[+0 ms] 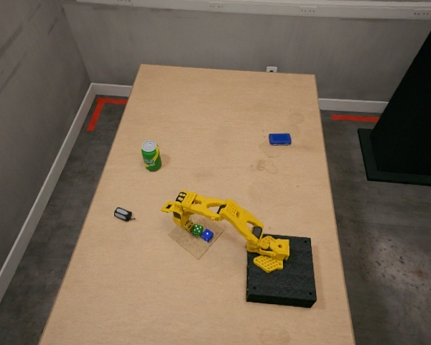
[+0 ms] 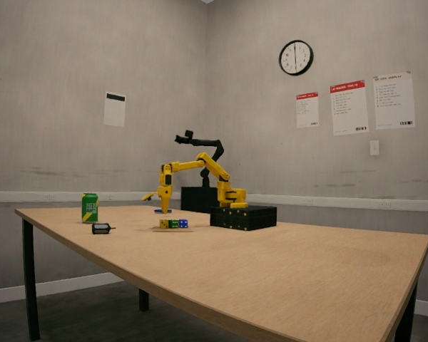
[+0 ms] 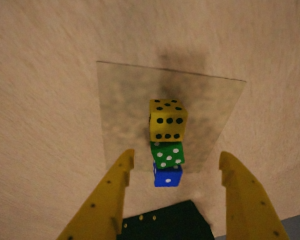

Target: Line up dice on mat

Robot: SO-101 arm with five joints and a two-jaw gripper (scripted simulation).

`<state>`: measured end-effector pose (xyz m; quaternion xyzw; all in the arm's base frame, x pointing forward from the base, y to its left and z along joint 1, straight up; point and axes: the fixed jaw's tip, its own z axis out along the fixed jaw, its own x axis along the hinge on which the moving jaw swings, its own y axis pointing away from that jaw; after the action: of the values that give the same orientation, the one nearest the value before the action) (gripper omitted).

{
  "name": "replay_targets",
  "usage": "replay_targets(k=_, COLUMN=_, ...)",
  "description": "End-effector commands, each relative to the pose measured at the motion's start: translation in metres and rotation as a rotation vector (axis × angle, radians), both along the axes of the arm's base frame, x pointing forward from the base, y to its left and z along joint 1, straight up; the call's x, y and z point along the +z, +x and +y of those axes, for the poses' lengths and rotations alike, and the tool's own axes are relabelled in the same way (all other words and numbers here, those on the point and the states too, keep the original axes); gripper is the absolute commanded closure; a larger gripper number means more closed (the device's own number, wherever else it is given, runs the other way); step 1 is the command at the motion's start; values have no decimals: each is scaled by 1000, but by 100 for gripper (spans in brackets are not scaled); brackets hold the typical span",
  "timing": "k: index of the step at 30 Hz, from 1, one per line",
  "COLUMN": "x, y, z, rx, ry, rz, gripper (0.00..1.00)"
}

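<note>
The yellow die (image 1: 188, 225) (image 2: 163, 224) (image 3: 168, 124) shows six on top, the green die (image 1: 197, 230) (image 2: 173, 224) (image 3: 168, 155) five, and the blue die (image 1: 207, 235) (image 2: 183, 224) (image 3: 168, 176) one. They sit flat in a close row on the mat (image 1: 197, 252) (image 3: 121, 82), blue nearest the base, yellow farthest. Green looks slightly turned. Blue is near the mat's base-side edge. Small gaps between dice cannot be told. My gripper (image 3: 176, 156) is partly open and empty, its fixed fingertip just above the yellow die's height in the exterior view.
The black base block (image 1: 282, 278) (image 2: 243, 217) stands right of the mat. A green can (image 1: 151, 156) (image 2: 90, 207) and a small black-and-grey object (image 1: 123, 214) (image 2: 100, 228) stand left. A blue box-like object (image 1: 279, 139) lies farther back.
</note>
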<state>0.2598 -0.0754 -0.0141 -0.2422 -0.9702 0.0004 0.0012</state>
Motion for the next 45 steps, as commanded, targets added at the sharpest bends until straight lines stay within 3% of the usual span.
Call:
replay_targets(k=1, x=-3, y=-1, z=3, rx=0, ry=6, rz=16, gripper=65)
replay_targets(k=20, x=-12, y=-1, z=2, rx=0, ry=6, rz=16, gripper=65)
replay_targets(k=35, x=-38, y=-1, z=2, rx=0, ry=6, rz=16, gripper=65)
replay_targets(k=45, x=-46, y=-2, z=3, rx=0, ry=6, rz=16, gripper=65)
